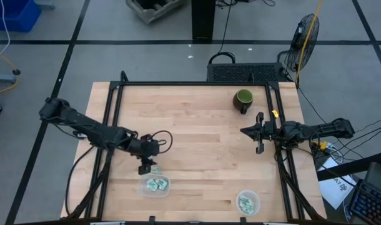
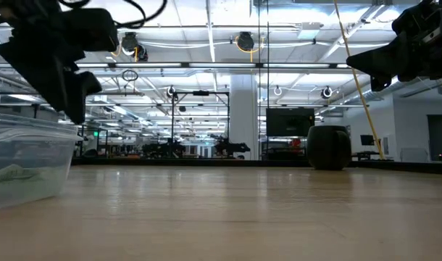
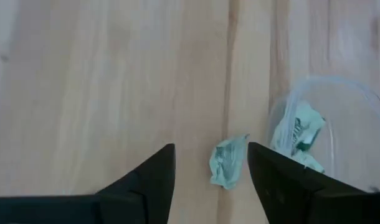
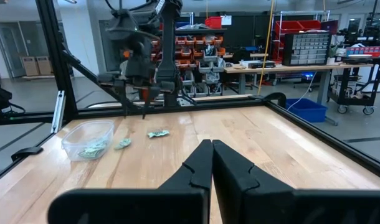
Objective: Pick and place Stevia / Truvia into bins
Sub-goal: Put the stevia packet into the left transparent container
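A pale green sachet [image 3: 228,163] lies flat on the wood, just beside the rounded-rectangular clear bin [image 3: 358,118], which holds other sachets [image 3: 299,130]. My left gripper [image 3: 210,171] is open above the table, its fingers on either side of the loose sachet and not touching it. In the high view this gripper [image 1: 145,166] is just beyond the bin [image 1: 156,185]. The right wrist view shows two loose sachets [image 4: 157,133] [image 4: 123,144] beside that bin [image 4: 87,140]. The round bin [image 1: 247,202] at the near right holds sachets. My right gripper [image 4: 212,149] is shut and empty at the table's right side [image 1: 245,131].
A dark green mug [image 1: 243,99] stands at the far right of the table, beyond my right gripper. A black frame [image 1: 115,112] runs along the table's left, far and right edges. Bare wood lies between the two arms.
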You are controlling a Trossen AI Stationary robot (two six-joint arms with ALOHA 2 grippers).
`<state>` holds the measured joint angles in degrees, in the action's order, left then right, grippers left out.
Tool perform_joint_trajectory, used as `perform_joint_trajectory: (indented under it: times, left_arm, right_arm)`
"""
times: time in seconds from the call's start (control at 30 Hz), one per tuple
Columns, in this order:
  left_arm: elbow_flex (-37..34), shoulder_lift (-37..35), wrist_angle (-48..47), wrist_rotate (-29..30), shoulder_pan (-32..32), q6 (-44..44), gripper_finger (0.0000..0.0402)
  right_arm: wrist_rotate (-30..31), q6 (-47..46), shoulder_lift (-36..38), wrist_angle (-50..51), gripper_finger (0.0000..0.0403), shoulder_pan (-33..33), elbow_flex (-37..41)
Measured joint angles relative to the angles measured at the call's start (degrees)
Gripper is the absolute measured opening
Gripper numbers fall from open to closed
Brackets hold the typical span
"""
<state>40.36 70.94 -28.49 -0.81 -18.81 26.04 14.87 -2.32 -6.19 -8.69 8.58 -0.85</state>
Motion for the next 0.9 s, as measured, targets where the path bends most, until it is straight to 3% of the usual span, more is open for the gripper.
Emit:
perform_joint_trajectory:
  times: [0.27, 0.57, 0.9]
  left_arm:
    - [0.0, 9.2, 6.2, -12.5, 3.7, -4.6, 0.0193]
    - [0.0, 16.8, 8.8, -15.1, 3.7, -5.7, 0.0186]
    - [0.2, 19.6, 11.2, -15.7, 2.2, -6.2, 0.0186]
  right_arm:
    - [0.0, 0.0, 0.0, 0.0, 0.0004, 0.0, 0.0]
    - [0.0, 0.0, 0.0, 0.0, 0.0004, 0.0, 0.0]
    - [0.0, 0.0, 0.0, 0.2, 0.0004, 0.0, 0.0]
